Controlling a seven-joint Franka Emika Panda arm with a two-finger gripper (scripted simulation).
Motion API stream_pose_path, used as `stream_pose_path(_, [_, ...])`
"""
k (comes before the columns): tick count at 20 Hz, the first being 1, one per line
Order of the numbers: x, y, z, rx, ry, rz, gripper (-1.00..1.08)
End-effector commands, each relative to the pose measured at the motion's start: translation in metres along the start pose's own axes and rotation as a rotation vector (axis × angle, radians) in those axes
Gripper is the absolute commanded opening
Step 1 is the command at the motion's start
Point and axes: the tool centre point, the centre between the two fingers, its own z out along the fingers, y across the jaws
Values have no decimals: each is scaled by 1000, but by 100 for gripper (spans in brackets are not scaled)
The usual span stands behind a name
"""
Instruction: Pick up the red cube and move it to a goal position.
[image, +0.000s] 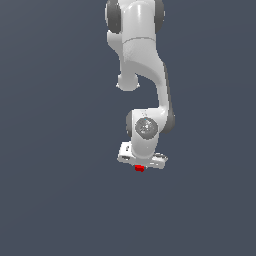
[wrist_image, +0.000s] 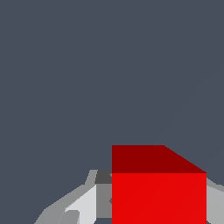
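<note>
One red cube (image: 139, 168) in the arm's grip.
Gripper (image: 140, 168) points down, fingers (wrist_image: 83, 205) closed against the cube's sides over plain grey ground.

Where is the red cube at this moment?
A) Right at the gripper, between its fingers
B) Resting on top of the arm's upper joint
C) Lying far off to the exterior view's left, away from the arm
A: in the exterior view the red cube sits directly under the gripper, and the wrist view shows it filling the space between the grey fingers.
</note>
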Motion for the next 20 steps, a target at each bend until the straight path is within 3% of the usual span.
stream_pose_path(1, [1, 3, -5, 0, 1, 0, -100])
stream_pose_path(9, [2, 26, -46, 0, 1, 0, -100])
stream_pose_path(20, [6, 87, -156, 1, 1, 1, -100])
